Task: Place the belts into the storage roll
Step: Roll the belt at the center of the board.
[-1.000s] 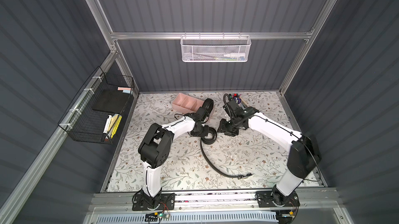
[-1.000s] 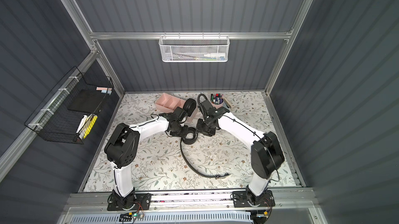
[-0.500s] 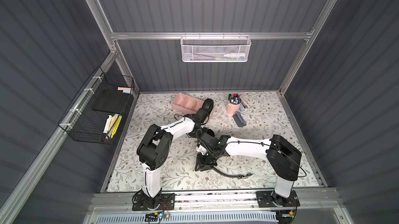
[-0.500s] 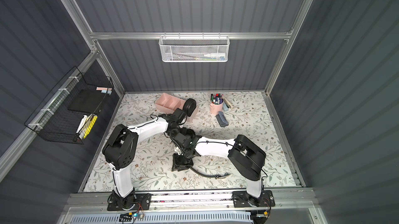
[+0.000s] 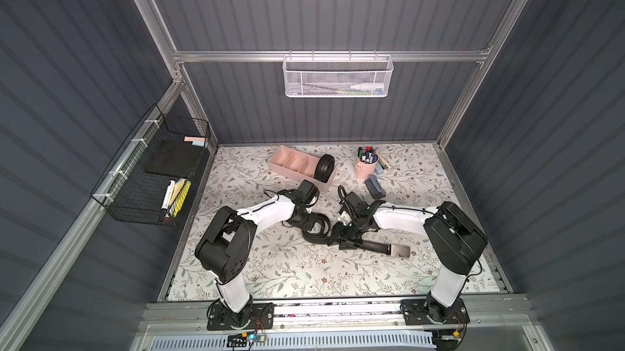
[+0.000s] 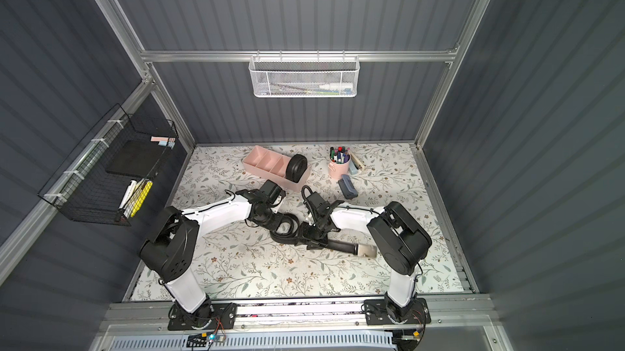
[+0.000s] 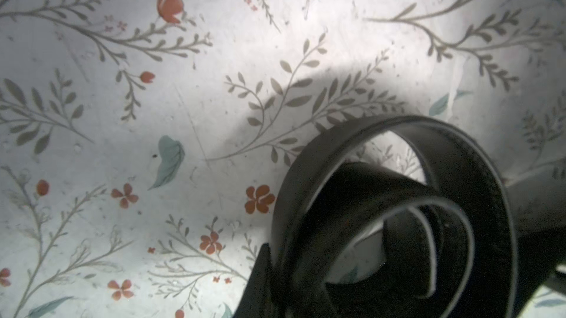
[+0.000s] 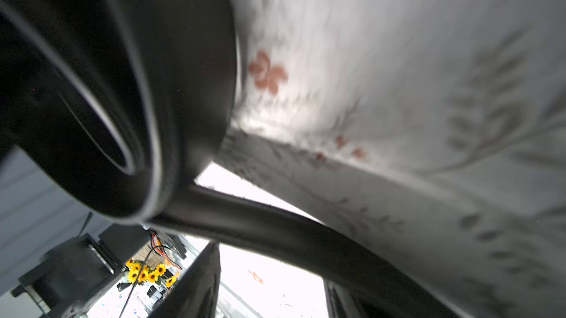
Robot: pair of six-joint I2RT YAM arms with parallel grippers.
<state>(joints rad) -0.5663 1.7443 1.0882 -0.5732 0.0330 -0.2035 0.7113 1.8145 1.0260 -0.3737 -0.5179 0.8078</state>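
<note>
At mid-table, the left gripper (image 5: 304, 226), shut on the loose belt (image 5: 314, 238), anchors its coil; the right gripper (image 5: 339, 240), jaws parted, straddles the tail, presumably for winding.

The surface (image 5: 270, 271) before me is pale, printed with leaves and small red flowers. Toward the back the storage roll (image 5: 297, 177) sits slantwise on it. Near that stand a pink cup of markers (image 5: 364, 170) and a dark blue-grey case (image 5: 375, 188). In the middle a belt (image 5: 316, 238) rests loosely coiled on edge, its buckle (image 5: 400, 250) end stretched flat.
</note>
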